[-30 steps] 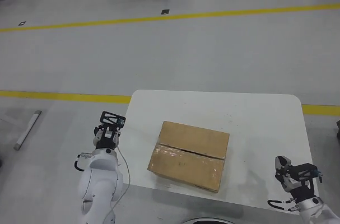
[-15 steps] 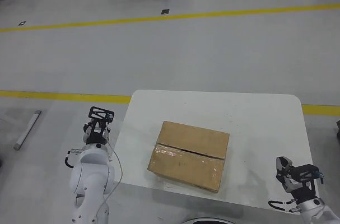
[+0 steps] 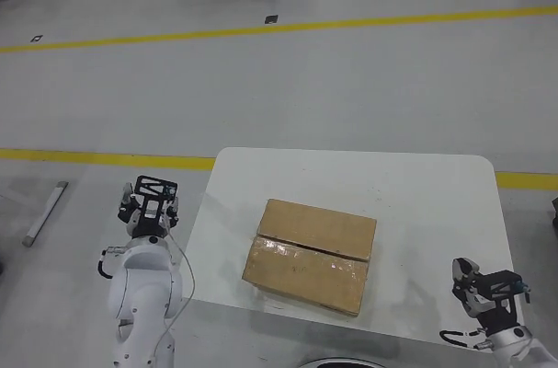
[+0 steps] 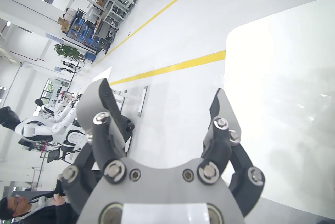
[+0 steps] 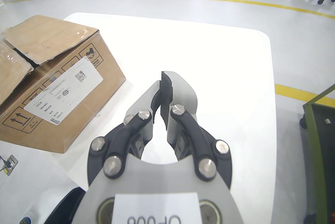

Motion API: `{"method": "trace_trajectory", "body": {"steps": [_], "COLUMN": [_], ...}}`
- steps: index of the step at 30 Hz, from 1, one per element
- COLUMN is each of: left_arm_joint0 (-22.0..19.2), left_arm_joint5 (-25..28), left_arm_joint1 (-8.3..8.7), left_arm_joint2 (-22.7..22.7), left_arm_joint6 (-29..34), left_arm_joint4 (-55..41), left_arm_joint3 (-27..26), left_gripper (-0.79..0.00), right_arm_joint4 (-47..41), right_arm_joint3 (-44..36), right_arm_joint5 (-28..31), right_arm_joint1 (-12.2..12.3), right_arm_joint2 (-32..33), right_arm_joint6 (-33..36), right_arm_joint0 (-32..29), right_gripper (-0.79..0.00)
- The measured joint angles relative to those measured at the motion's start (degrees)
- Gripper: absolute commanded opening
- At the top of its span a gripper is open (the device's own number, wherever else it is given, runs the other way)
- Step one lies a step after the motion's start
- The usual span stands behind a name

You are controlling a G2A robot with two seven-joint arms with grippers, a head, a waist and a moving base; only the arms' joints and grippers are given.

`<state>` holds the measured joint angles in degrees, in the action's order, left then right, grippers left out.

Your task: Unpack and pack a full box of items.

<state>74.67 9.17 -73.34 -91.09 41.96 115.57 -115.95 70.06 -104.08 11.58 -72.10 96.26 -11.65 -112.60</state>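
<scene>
A brown cardboard box (image 3: pixel 311 255) (image 5: pixel 52 70) lies in the middle of the white table (image 3: pixel 426 202), its top flaps folded down with a dark seam between them and clear tape on one half. My left gripper (image 3: pixel 148 195) (image 4: pixel 162 94) hangs open beyond the table's left edge, over the floor, with nothing between its fingers. My right gripper (image 3: pixel 488 281) (image 5: pixel 164 80) is shut and empty at the table's near right corner, well clear of the box. A white label (image 5: pixel 65 89) covers the box's side facing it.
The table's left edge (image 4: pixel 227 57) lies beside the left gripper. A yellow floor line (image 3: pixel 95 158) runs behind the table. A green cart (image 5: pixel 319 136) stands off the table's right side. A metal bar (image 3: pixel 45 213) lies on the floor at the left.
The left arm has swung away from the table to the left, carrying its open gripper farther out over the floor. The right gripper and the box have stayed put.
</scene>
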Motion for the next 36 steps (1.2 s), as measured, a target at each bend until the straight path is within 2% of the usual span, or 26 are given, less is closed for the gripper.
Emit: {"method": "trace_trajectory", "body": {"steps": [4, 9, 10, 11, 12, 15, 17, 23, 27, 36], "left_arm_joint0": [1.1, 5.3, 6.3, 7.5, 8.3, 10.6, 11.4, 12.2, 12.0, 9.4], "left_arm_joint5": [-0.2, 0.9, 1.9, 3.6, 4.8, 6.7, 6.9, 4.7, 2.5, 3.2], "left_arm_joint1": [-0.03, -0.15, -0.15, -0.11, -0.1, -0.16, -0.28, -0.53, -0.73, -1.3], "left_arm_joint2": [-0.2, 2.0, 3.0, 4.4, 5.5, 9.4, 11.9, 17.7, 18.1, 18.9], "left_arm_joint6": [-0.4, -2.4, -3.1, -4.2, -4.8, -6.0, -6.8, -6.2, -5.2, -4.8], "left_arm_joint4": [0.2, 0.4, 0.6, 1.3, 1.9, 3.6, 4.6, 13.0, 14.6, 12.6], "left_arm_joint3": [-0.8, -3.6, -4.1, -4.4, -4.7, -4.7, -3.2, 1.0, 2.9, 9.8], "left_gripper": [0.0, 0.0, -0.034, -0.102, -0.342, -0.693, -0.785, -0.785, -0.785, -0.785], "right_arm_joint4": [0.2, 0.4, 0.4, 0.4, 0.5, 0.8, 0.9, 1.2, 1.3, 1.2], "right_arm_joint3": [-0.2, -0.3, -0.3, -0.3, -0.4, -0.4, -0.3, -0.3, -0.1, 0.0], "right_arm_joint5": [-0.1, -0.2, -0.2, -0.2, -0.2, 0.0, 0.1, 0.2, 0.2, 0.2], "right_arm_joint1": [0.0, 0.0, 0.0, 0.0, 0.0, 0.0, 0.0, 0.0, 0.0, 0.0], "right_arm_joint2": [-0.1, -0.1, -0.2, -0.3, -0.4, -0.8, -1.0, -1.3, -1.2, -1.2], "right_arm_joint6": [0.2, 0.4, 0.5, 0.5, 0.6, 0.8, 0.9, 0.9, 0.8, 0.6], "right_arm_joint0": [0.0, 0.0, 0.0, 0.0, 0.1, 0.4, 0.6, 0.8, 0.9, 0.7], "right_gripper": [-0.785, -0.785, -0.785, -0.785, -0.785, -0.785, -0.785, -0.785, -0.785, -0.785]}}
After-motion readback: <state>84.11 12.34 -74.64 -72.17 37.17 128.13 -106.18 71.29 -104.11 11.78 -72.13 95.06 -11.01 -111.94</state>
